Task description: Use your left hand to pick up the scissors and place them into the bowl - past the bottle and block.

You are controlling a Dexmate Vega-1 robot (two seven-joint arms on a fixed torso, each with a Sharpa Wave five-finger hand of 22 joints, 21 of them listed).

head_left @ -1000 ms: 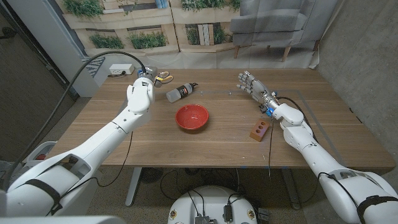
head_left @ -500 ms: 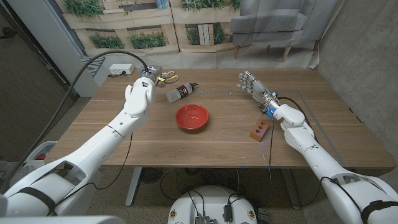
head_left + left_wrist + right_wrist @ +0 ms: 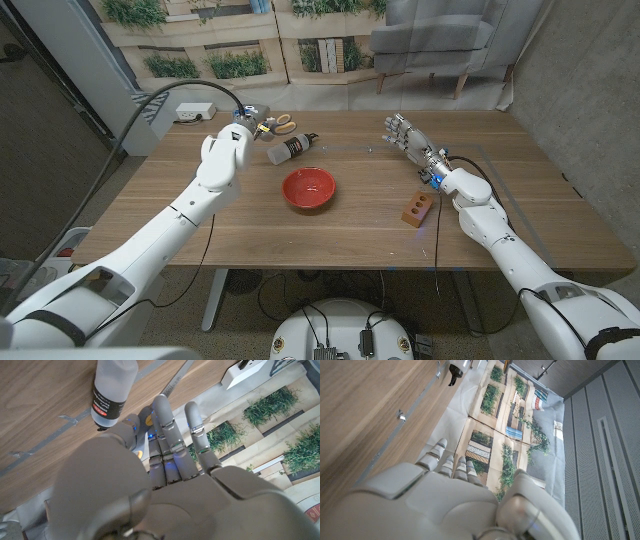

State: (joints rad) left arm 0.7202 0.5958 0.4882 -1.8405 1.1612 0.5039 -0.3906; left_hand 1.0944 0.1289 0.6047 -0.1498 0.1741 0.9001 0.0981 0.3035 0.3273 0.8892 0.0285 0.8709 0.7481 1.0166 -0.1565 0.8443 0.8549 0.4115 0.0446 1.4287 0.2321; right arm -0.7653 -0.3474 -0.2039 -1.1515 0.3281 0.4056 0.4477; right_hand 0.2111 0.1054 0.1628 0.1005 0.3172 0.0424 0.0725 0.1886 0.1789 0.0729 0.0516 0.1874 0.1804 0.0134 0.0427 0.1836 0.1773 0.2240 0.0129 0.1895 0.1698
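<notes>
Wooden table [image 3: 200, 215]: red bowl [image 3: 308, 188], nothing inside.

one pair of scissors [image 3: 281, 123], one bottle [image 3: 290, 148], one bowl [image 3: 308, 188], one block [image 3: 417, 209], two hands.

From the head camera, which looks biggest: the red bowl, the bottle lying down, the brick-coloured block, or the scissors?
As they look in the head view:
1. red bowl, clearly largest
2. bottle
3. block and scissors: too alike to rank, since the left hand covers part of the scissors and they lie farther from the camera.
</notes>
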